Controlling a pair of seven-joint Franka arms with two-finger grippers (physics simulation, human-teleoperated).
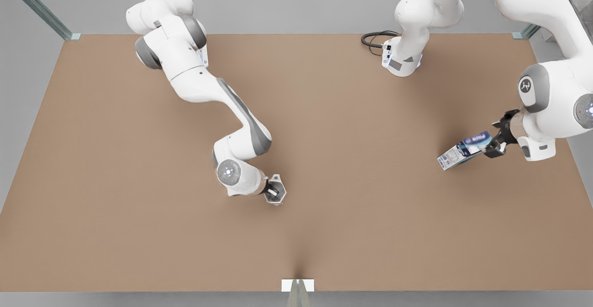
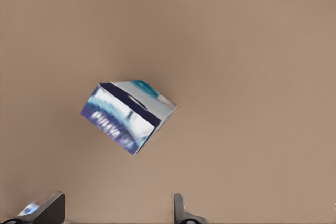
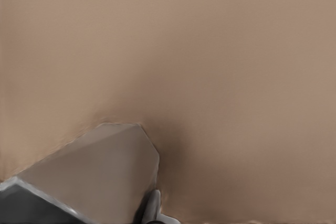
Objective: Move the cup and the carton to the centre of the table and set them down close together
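Over the surface (image 1: 139, 214) the right gripper (image 1: 274, 192) fingers clamp the stiff, slick-looking cup (image 1: 276, 191) by its wall, while the left gripper (image 1: 492, 146) fingers are open and empty near the probably light carton (image 1: 463, 150)

Cup (image 1: 276, 192) near table (image 1: 116, 205) centre; carton (image 1: 463, 151) far right (front view).

Plain grey floor (image 1: 287, 1), glassy metal corner posts (image 1: 41, 10), black cable (image 1: 375, 38)
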